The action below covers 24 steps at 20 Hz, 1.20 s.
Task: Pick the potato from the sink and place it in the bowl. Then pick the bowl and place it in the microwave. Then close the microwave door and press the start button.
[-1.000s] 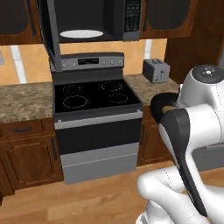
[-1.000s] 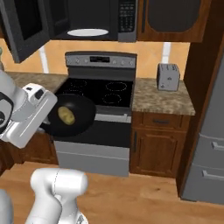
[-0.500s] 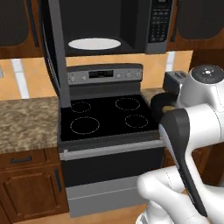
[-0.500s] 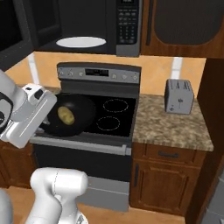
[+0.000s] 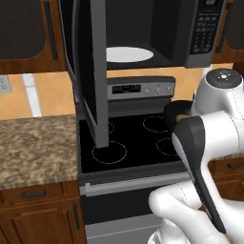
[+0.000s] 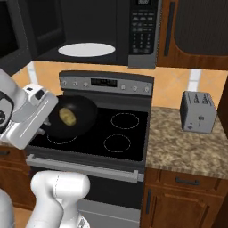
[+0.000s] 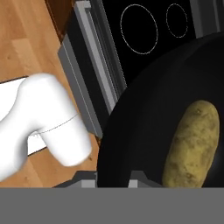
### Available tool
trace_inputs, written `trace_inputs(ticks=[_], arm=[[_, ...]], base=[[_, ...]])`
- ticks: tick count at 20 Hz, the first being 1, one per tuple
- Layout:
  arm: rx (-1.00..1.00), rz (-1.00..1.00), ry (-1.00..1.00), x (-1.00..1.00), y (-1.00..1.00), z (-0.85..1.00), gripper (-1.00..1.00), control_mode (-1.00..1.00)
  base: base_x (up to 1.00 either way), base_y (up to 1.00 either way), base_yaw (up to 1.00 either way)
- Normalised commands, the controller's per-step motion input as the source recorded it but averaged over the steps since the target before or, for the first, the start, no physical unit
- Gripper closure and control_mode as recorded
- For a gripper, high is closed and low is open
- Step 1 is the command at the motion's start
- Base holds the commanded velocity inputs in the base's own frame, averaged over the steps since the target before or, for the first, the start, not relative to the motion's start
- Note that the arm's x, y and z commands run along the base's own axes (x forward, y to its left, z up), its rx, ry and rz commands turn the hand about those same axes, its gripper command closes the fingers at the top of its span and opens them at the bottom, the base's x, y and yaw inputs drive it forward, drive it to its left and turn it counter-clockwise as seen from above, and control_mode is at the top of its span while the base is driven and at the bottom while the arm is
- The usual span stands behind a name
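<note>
Bowl [image 6: 71, 116] with potato [image 6: 67, 116] inside, clamped by rim in tool [image 7: 113, 177], held over stove [image 6: 116, 129]. Base has driven closer; open microwave [image 6: 89, 31] now looms just above. Insertion next.

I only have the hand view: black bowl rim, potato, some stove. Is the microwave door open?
Observer: Yes. The microwave door stands swung wide open to the left, in front of the stove.
Operator: Anything inside the microwave?
Observer: A white turntable plate lies on its floor.
Operator: Where's the bowl relative to the stove?
Observer: The bowl, with the potato in it, is held above the stove, below the microwave.
</note>
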Motion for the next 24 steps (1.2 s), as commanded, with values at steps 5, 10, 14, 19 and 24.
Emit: trace_inputs(ticks=[5,10,14,19,24], arm=[[0.02,0.0,-0.02,0.13,0.0,0.08,1.0,-1.0],[0.05,0.0,-0.1,0.83,-0.02,0.74,1.0,-1.0],[0.0,0.0,-0.15,0.75,0.19,1.0,1.0,-1.0],[0.0,0.05,-0.03,1.0,0.31,0.74,1.0,-1.0],[-0.05,0.04,0.0,1.0,0.27,0.14,1.0,-1.0]], base=[[0.3,0.0,-0.01],[0.0,0.0,0.0],[0.0,0.0,0.0],[0.0,0.0,0.0],[0.0,0.0,0.0]])
